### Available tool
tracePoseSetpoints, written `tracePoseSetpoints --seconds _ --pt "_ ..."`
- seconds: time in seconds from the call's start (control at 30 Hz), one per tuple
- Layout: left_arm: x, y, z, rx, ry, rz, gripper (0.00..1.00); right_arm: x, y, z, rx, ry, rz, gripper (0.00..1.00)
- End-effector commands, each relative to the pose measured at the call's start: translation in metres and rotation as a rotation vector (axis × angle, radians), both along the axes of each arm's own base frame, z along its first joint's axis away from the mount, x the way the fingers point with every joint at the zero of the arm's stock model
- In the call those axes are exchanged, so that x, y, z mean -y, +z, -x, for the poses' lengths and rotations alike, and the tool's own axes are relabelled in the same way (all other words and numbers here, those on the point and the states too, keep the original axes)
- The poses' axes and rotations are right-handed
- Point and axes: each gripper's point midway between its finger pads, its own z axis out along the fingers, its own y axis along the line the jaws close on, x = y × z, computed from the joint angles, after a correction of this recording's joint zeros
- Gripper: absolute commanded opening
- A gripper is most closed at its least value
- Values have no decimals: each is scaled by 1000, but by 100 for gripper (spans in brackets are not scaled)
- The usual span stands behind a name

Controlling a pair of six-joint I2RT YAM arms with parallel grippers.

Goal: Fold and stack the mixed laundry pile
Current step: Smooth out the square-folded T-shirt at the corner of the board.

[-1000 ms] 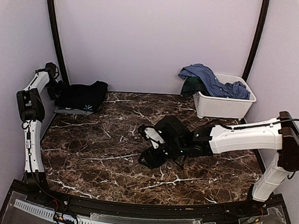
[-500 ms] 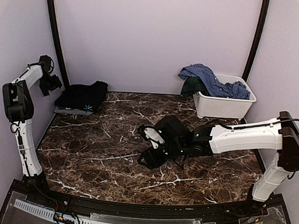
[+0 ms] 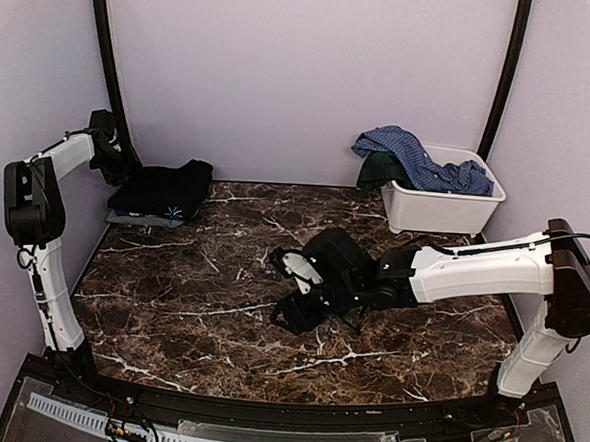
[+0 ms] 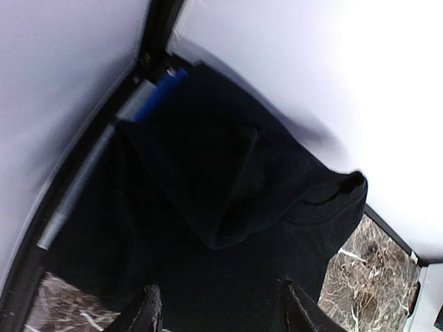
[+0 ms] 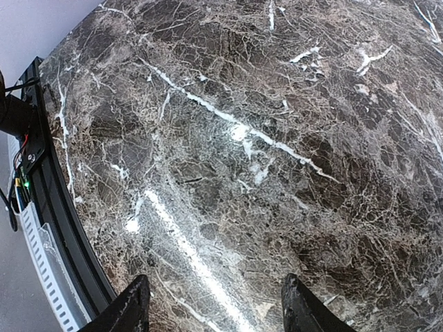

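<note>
In the top view, a folded black garment (image 3: 164, 187) with a pale print lies in the far left corner of the dark marble worktop (image 3: 209, 311), on top of a flat grey piece. At the far right, a white rectangular plastic bin (image 3: 446, 212) holds a blue checked shirt (image 3: 419, 156) spilling over its rim and a dark green garment (image 3: 380, 169) tucked under it. All of this looks light, limp and prone to sagging, so a pinch at a hem or collar edge seems the best hold. The left jaws sit at the black garment's left edge. The right jaws hang mid-worktop, well apart from any cloth.

In the left wrist view, black cloth fills the picture, with a blue edge (image 4: 160, 90) at its far side. The left jaws are spread, with nothing between them.

In the right wrist view, only bare marble shows. The right jaws are released and empty.
</note>
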Motion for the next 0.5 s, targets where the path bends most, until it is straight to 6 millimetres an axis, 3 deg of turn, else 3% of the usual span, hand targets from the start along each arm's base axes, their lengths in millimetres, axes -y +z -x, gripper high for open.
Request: tracePoseSetpoints --seconds 0.0,0.3,0.47 --pt "20 -9 -11 18 -36 32 55 -8 10 -7 14 -9 -40 61" --pt "8 -57 -18 -74 54 36 50 -3 7 -7 15 -21 -28 62" --pt "4 -68 -25 -74 71 33 47 -2 4 -7 12 -20 -20 62"
